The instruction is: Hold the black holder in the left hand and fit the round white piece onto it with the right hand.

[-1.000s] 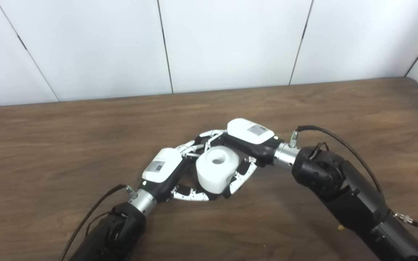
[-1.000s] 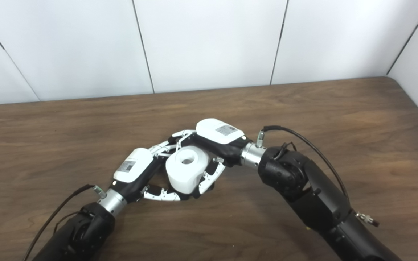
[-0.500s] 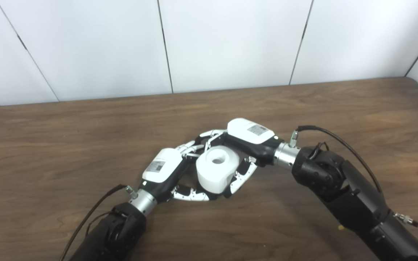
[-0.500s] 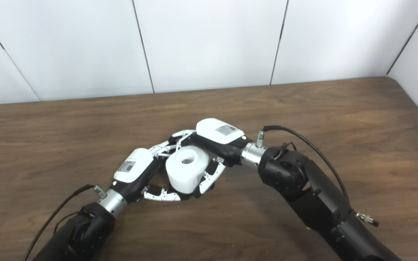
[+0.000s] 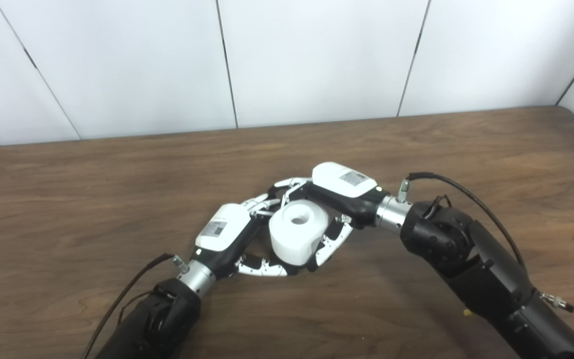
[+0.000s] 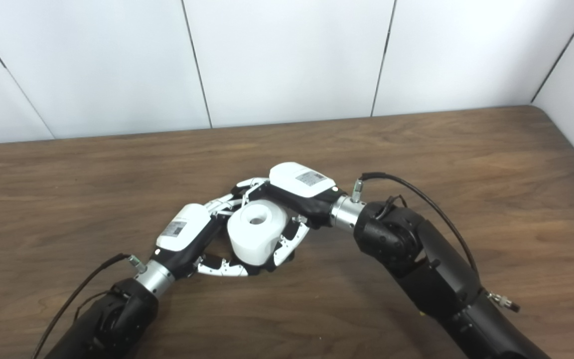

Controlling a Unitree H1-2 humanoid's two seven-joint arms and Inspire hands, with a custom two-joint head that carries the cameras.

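Observation:
The round white piece (image 5: 298, 235), a thick cylinder with a hole in its top, stands between my two hands near the middle of the table. My right hand (image 5: 343, 187) is shut on it, with fingers (image 5: 334, 242) down its right side and others behind it. My left hand (image 5: 224, 232) curls around its lower left, thumb (image 5: 262, 269) along the base. The black holder is almost wholly hidden under the white piece; only a dark sliver (image 5: 297, 271) shows at the bottom. The piece also shows in the right eye view (image 6: 256, 230).
The brown wooden table (image 5: 92, 199) runs back to a white panelled wall (image 5: 317, 60). A cable (image 5: 459, 192) loops off my right wrist. A small yellow speck (image 5: 466, 312) lies by my right forearm.

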